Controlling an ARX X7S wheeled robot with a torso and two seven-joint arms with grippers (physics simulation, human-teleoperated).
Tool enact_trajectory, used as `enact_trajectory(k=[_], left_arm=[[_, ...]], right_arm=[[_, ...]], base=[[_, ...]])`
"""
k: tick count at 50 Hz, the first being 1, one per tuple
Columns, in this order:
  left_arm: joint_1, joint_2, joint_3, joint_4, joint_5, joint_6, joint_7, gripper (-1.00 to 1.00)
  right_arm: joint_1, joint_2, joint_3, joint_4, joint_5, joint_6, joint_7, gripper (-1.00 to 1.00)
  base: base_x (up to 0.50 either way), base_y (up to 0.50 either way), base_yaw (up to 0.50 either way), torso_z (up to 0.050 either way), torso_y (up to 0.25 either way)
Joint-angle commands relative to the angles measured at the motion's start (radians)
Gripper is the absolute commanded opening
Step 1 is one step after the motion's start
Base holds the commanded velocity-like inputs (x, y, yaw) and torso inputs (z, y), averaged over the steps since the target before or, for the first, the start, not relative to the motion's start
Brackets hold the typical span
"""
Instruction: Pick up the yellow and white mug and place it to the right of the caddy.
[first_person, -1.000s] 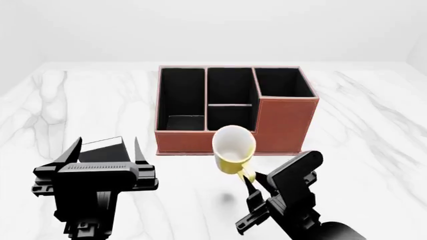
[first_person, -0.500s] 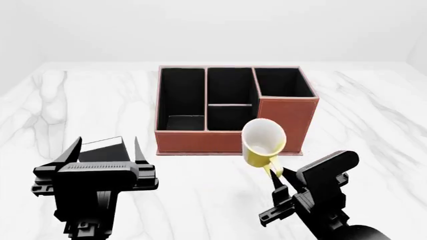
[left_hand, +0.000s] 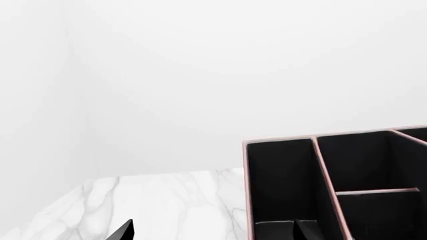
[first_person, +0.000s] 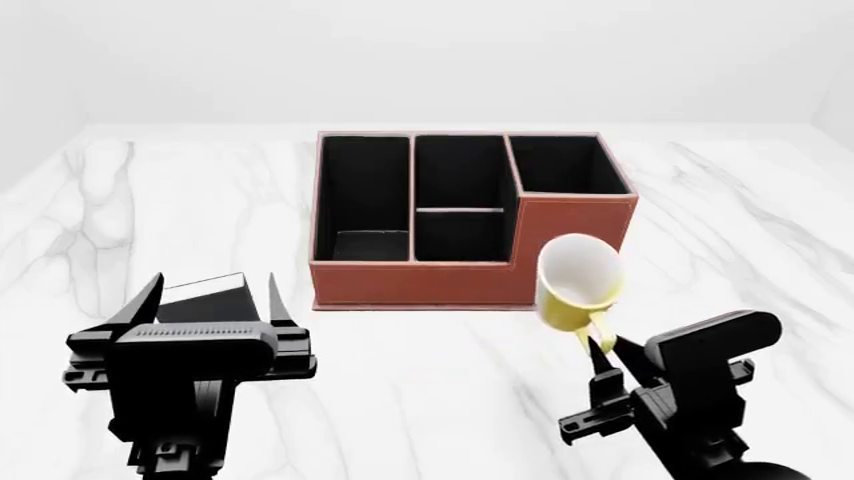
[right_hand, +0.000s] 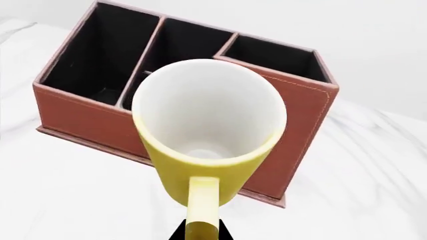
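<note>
Right gripper (first_person: 603, 357) is pinching the yellow and white mug (first_person: 579, 284) by its handle, mug lifted just beyond the fingertips, over the caddy (first_person: 454, 215) front corner. The head and right wrist views show its white inside. Left gripper (first_person: 207, 300) spread wide, empty.

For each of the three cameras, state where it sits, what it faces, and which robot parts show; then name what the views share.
Head view: on the robot's head, looking forward and down over the marble table; shows the left gripper and the right gripper holding the yellow and white mug by its handle.
Left wrist view: near the left gripper, facing the caddy and white wall; only dark fingertips show.
Right wrist view: behind the mug, facing the caddy; fingertips show.
Shared: all three see the caddy.
</note>
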Motion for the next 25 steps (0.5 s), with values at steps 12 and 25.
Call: enact_trajectory(k=[12, 25], left_arm=[[-0.001, -0.005, 0.003, 0.002, -0.005, -0.001, -0.008, 1.00], [0.000, -0.008, 0.007, 0.000, -0.006, 0.003, -0.013, 1.00]], right_arm=[[-0.027, 0.014, 0.112, 0.007, 0.009, 0.021, 0.048, -1.00], [-0.036, 0.017, 0.155, 0.041, 0.006, 0.015, 0.067, -1.00]], base=[[0.00, 0.00, 0.00, 0.000, 0.000], [0.00, 0.00, 0.00, 0.000, 0.001]])
